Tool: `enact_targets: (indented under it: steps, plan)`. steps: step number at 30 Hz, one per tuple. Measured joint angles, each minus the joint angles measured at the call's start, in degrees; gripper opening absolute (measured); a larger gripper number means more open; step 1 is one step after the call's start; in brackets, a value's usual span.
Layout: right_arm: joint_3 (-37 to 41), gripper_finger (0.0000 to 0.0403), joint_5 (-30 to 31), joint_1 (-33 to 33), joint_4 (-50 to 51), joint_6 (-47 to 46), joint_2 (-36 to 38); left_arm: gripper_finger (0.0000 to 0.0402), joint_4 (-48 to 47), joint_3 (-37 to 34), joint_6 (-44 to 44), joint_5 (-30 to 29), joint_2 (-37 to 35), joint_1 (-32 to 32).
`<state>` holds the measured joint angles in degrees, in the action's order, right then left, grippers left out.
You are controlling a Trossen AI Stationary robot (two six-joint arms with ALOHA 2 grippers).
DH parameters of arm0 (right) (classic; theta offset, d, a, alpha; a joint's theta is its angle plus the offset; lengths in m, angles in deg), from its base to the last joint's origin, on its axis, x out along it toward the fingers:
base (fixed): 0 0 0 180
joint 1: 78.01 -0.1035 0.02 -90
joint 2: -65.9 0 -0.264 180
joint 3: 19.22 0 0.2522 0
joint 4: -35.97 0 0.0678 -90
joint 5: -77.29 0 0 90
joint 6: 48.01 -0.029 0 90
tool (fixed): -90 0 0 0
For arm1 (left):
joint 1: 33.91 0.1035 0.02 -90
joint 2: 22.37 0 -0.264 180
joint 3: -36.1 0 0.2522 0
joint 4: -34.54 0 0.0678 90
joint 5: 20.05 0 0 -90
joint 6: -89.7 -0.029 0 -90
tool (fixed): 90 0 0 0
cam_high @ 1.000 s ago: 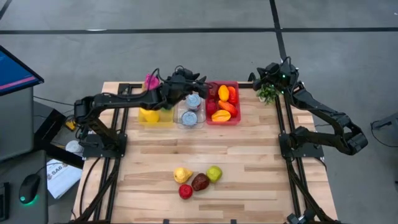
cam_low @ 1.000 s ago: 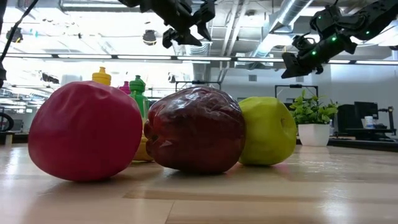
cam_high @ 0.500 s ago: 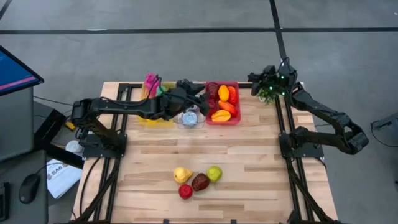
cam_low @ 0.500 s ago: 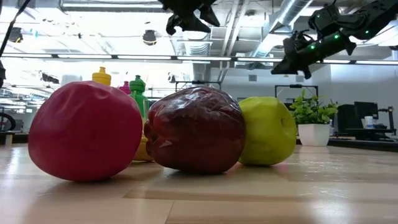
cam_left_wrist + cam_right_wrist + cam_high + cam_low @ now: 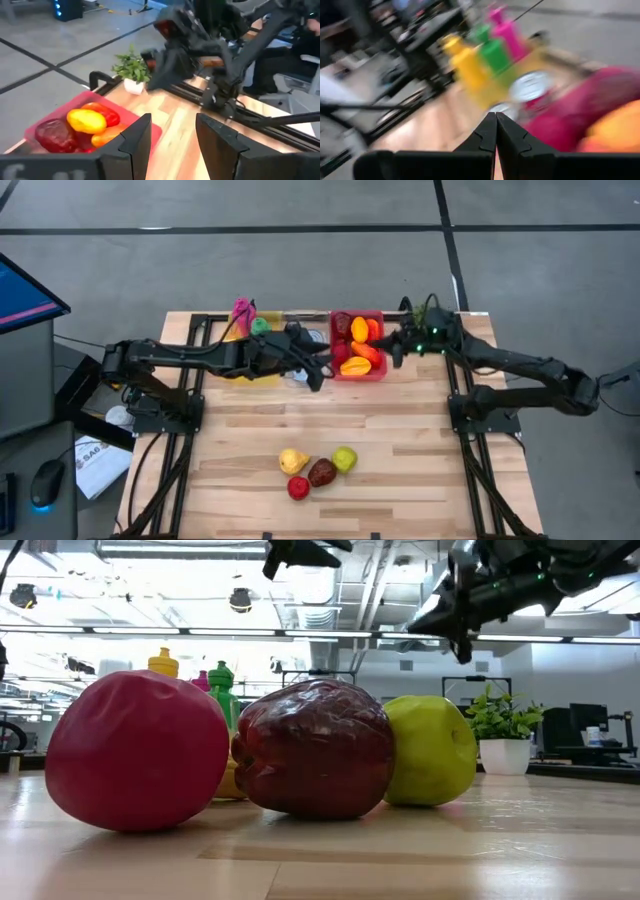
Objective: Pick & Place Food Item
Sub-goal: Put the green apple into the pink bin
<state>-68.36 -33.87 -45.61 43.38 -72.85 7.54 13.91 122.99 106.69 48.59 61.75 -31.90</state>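
Four pieces of fruit rest on the table near its front edge: a yellow one (image 5: 293, 461), a dark red one (image 5: 322, 472), a green one (image 5: 345, 459) and a red one (image 5: 298, 487). More fruit lies in the red bin (image 5: 380, 373) at the far middle. My left gripper (image 5: 319, 372) hangs in the air just left of that bin's near corner, open with nothing between its fingers (image 5: 141, 131). My right gripper (image 5: 389, 350) hovers at the bin's right side, shut and holding nothing (image 5: 496, 125).
A yellow bin with coloured bottles (image 5: 245, 330) and a clear bin with cans (image 5: 298, 375) stand left of the red bin, partly under my left arm. A small potted plant (image 5: 131, 70) sits at the far right corner. Bare tabletop lies between the bins and the fruit.
My left gripper has come off the far bins toward the table's near edge, staying high. My right gripper has swung from the plant at the far right corner toward the red bin, turning as it went and staying shut. The fruit has not moved.
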Motion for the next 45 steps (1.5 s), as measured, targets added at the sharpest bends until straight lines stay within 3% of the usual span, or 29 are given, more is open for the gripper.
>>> enact_targets:
  steps: [10,15,27,31,38,45]
  plan:
    - [0.0,0.0001,0.1,-17.6,-0.1,-2.2,0.0,0.0144,1.0,0.0,1.7,0.3,-1.4,-1.0]
    - [0.0,0.0,0.2,-22.2,0.1,-4.1,0.0,0.0144,1.8,0.0,7.3,0.2,-1.4,-1.3]
    - [0.0,0.0,4.3,-29.3,0.4,-2.6,0.0,0.0144,1.7,0.0,8.5,-0.1,-1.4,-5.6]
    - [0.0,0.0,8.8,-31.9,1.2,-5.5,0.0,0.0144,1.4,-0.1,2.3,-0.2,-2.7,-8.6]
    - [0.0,0.0,21.1,-38.6,1.7,-10.2,0.0,0.0144,-2.3,-1.1,-8.8,-7.4,-11.2,-11.7]
    - [-0.1,0.0,33.6,-45.4,0.7,-18.4,-1.9,0.0119,5.8,-17.6,-6.4,-0.8,-22.8,-11.6]
